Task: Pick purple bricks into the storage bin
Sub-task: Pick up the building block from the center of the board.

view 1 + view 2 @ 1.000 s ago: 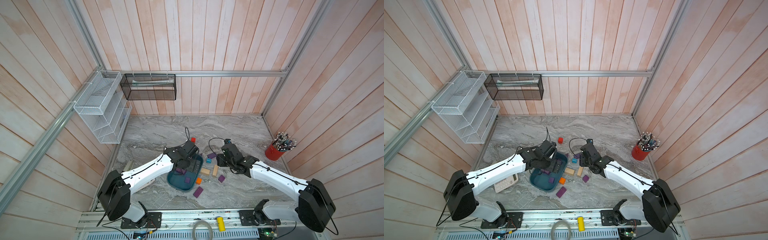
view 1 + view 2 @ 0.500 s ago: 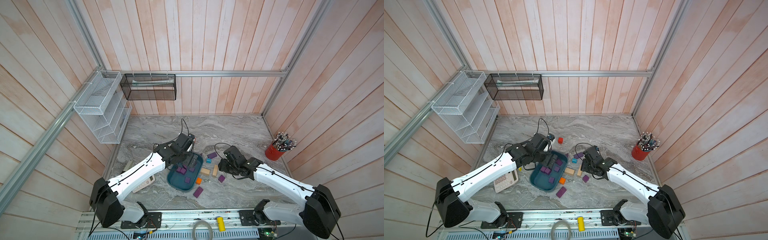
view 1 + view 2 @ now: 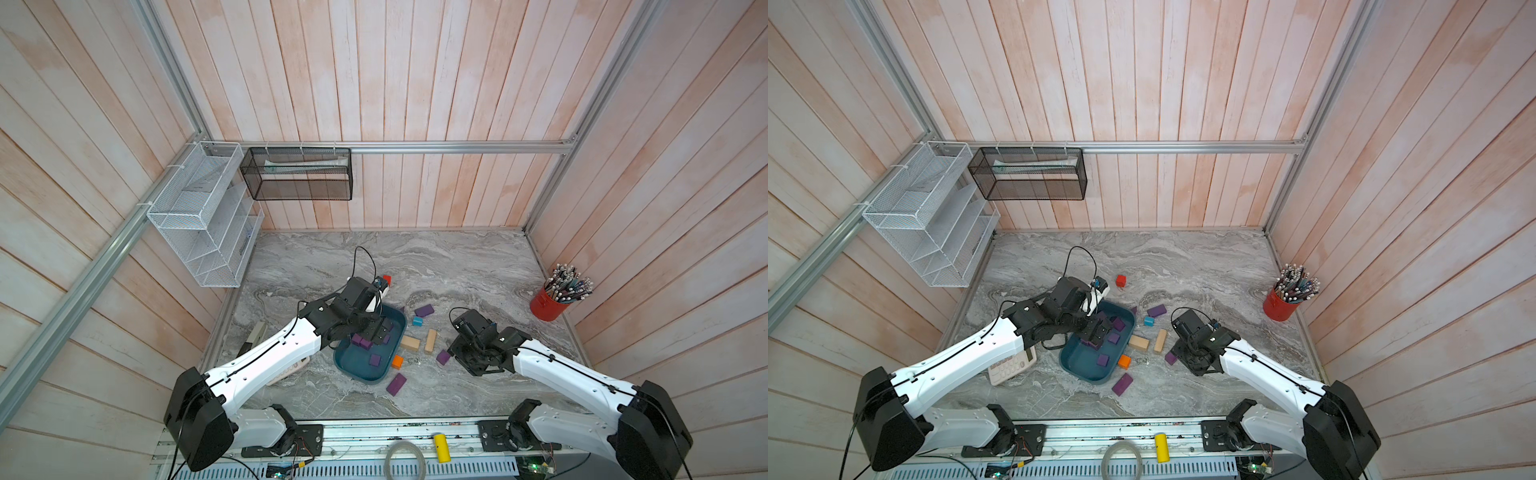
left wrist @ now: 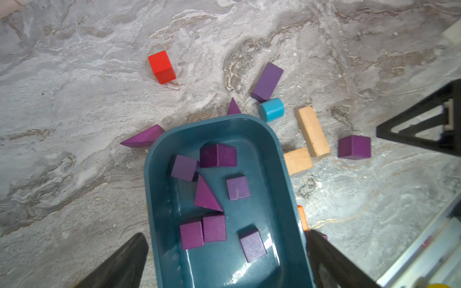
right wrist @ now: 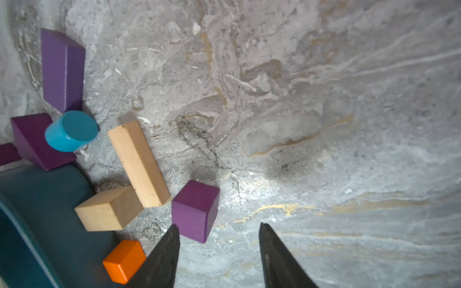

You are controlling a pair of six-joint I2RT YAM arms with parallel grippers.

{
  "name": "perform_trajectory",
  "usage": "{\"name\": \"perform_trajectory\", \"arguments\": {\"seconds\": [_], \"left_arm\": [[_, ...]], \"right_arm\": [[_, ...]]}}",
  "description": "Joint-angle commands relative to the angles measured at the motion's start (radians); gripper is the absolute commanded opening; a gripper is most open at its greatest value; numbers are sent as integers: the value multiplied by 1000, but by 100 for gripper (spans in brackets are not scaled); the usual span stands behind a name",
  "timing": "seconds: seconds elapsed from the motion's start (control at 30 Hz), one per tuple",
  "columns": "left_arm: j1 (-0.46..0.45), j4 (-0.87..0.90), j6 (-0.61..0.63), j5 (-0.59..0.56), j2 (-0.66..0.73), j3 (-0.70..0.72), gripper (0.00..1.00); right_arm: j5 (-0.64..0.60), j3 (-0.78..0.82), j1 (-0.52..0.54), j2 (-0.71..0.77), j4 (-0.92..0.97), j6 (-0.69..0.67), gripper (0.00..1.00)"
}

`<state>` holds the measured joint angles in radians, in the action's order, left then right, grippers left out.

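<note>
One marbled table [image 3: 457, 270] carries it all, and two white arms lean in over it. The left arm [image 3: 270, 353] rises from its base, runs forward and folds at the wrist, so the left gripper [image 4: 224, 234] points down at a slant over the storage bin [image 4: 149, 174]. Its jaws are spread wide with nothing in them. The bin sits right under the gap, and the fingers [image 4: 119, 261] show on either side of it in the wrist view.

The right arm [image 3: 561, 374] stretches low across the table, wrist tipped down, right gripper [image 5: 218, 225] aimed at bare marble. Those jaws stand partly apart and empty, only table between them. A purple cube [image 5: 195, 210] sits just outside one fingertip; touching or not, I can't tell.

Now the purple bricks [image 4: 237, 187]: seven or so lie loose on the bin floor below the left jaws, cubes plus a wedge [image 4: 205, 194]. Beyond those jaws, outside the bin, a second wedge [image 4: 144, 138] lies right at the rim and a purple oblong [image 4: 267, 81] lies farther out. Ahead of the right jaws, two tan blocks [image 5: 138, 162] touch. A small orange cube [image 5: 123, 259] sits beside the same finger as the purple cube.
</note>
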<state>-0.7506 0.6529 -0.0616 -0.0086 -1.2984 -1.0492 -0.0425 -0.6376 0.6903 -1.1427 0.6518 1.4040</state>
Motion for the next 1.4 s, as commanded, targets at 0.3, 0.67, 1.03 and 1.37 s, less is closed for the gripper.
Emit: {"name": "perform_trajectory", "arguments": {"seconds": [0.3, 0.67, 1.03, 1.37], "left_arm": [[5, -76, 63, 83, 106, 61, 100], [6, -68, 57, 61, 106, 59, 100], [7, -67, 52, 65, 119, 62, 100], [7, -65, 49, 59, 119, 64, 100]], "right_arm": [[-8, -158, 21, -167, 118, 78, 54], [34, -182, 23, -247, 97, 53, 56], [42, -209, 42, -314, 66, 49, 56], [54, -208, 46, -358, 39, 38, 51]]}}
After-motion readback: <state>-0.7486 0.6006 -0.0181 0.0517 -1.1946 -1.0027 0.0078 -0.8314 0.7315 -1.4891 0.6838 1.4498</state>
